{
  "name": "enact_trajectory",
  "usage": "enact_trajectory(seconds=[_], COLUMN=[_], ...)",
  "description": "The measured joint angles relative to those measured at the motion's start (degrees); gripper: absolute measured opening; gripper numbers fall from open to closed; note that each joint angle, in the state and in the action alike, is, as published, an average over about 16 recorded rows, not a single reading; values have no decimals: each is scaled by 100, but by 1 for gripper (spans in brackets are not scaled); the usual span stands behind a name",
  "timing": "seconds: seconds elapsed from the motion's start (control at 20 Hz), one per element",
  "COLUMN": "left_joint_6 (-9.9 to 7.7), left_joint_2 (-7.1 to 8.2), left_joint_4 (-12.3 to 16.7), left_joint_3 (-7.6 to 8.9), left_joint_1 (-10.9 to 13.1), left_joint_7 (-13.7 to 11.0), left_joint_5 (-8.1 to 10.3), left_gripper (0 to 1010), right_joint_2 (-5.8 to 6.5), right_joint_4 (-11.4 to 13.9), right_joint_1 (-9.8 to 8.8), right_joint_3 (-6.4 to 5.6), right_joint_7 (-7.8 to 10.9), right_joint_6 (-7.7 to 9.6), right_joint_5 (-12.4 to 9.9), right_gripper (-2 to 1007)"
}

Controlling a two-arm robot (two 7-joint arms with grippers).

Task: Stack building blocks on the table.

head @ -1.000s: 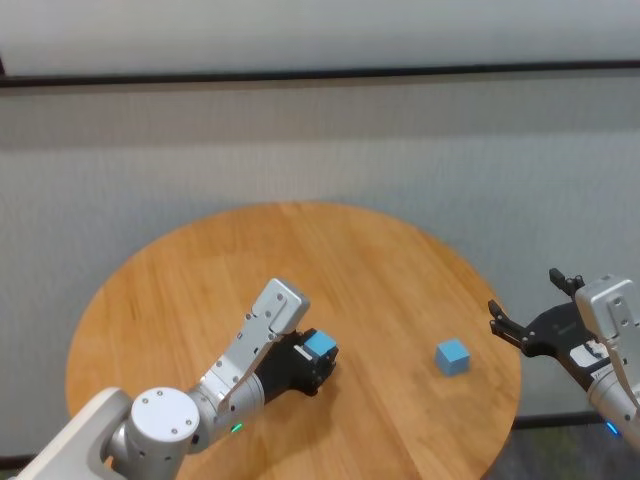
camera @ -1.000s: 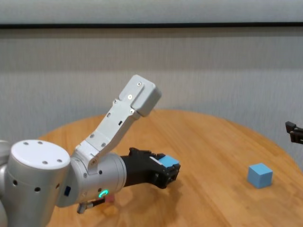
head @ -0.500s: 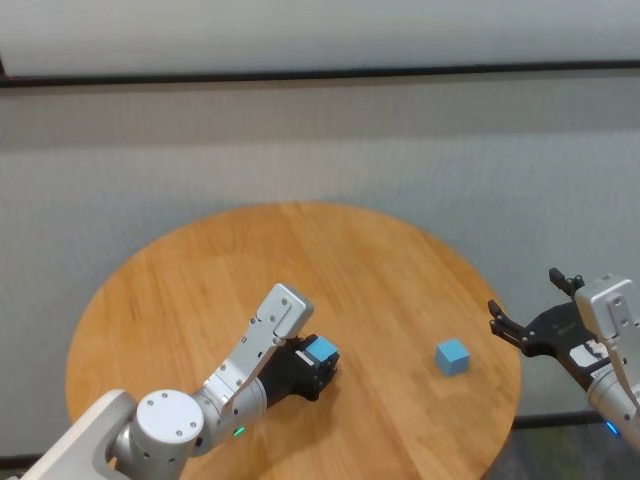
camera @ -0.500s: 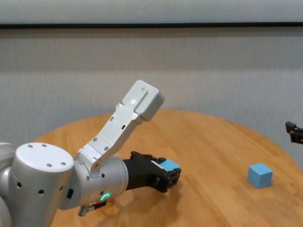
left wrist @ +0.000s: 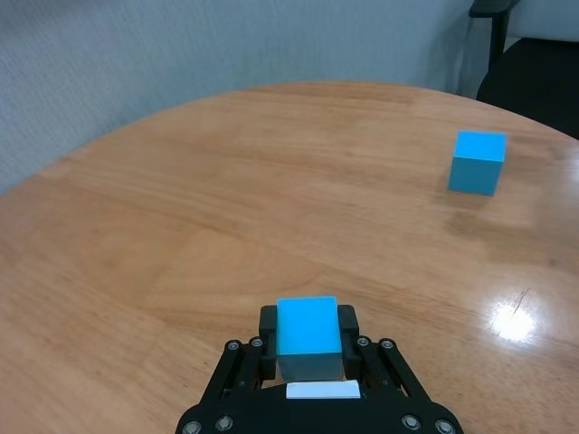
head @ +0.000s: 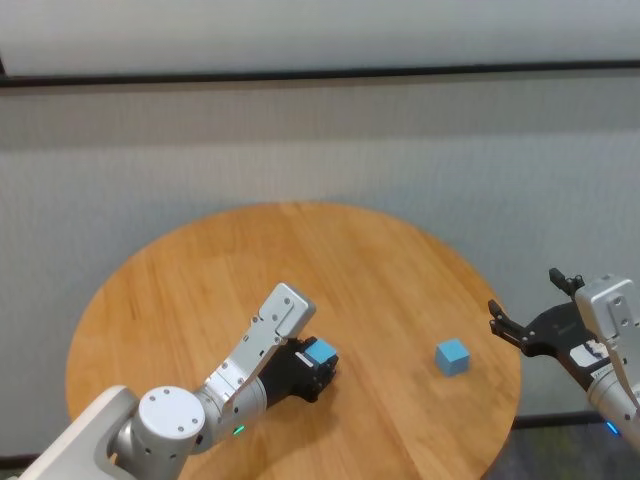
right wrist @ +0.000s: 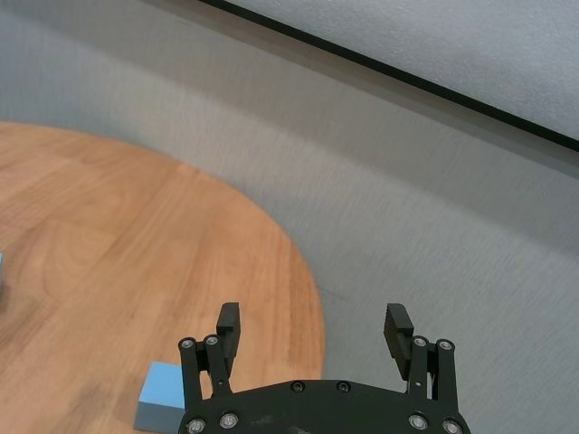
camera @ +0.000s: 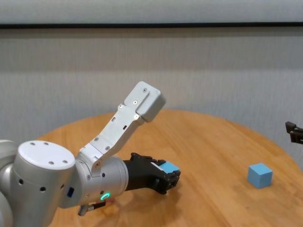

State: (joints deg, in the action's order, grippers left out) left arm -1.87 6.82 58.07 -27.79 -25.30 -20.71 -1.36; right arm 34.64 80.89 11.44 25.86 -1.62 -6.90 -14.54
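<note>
Pinching a light blue cube (left wrist: 308,336) between its black fingers, the left tool (head: 318,364) sits low over the near middle of the round table (head: 200,270). That held block (head: 320,352) is a small, plain, matte cube with crisp edges, its top face a brighter blue than the shaded side facing the wrist camera. It fills the gap between the fingers, and only its top and part of one side show above them. From the chest view the block (camera: 168,168) and the tool (camera: 166,178) are close to the tabletop; whether the cube touches the wood cannot be told.

A second light blue cube (head: 452,356) of the same size and finish rests alone on the right part of the table, well apart from the held one and not far from the right edge. It stands flat on one face, casting a soft shadow on the light-brown wood-grain planks (camera: 213,142). In the left wrist view this cube (left wrist: 477,162) lies far ahead of the held block.

The right tool (head: 528,312) hangs beyond the table's right edge, off the wood, its two fingers (right wrist: 228,327) spread wide with nothing between them.
</note>
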Motion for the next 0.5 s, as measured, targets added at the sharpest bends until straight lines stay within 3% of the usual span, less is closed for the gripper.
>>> enact_trajectory(seconds=[0.25,0.5], left_joint_6=[-36,-84], left_joint_2=[18,75], left_joint_4=[72,268], left_joint_3=[29,79], left_joint_1=[6,59], left_joint_7=[3,18], left_joint_5=[9,25], left_gripper=[495,630], right_joint_2=[0,0], right_joint_4=[0,0], right_joint_1=[0,0], right_joint_3=[0,0], right_joint_7=[0,0], right_joint_6=[0,0], right_joint_5=[0,0], right_gripper=[1004,1005])
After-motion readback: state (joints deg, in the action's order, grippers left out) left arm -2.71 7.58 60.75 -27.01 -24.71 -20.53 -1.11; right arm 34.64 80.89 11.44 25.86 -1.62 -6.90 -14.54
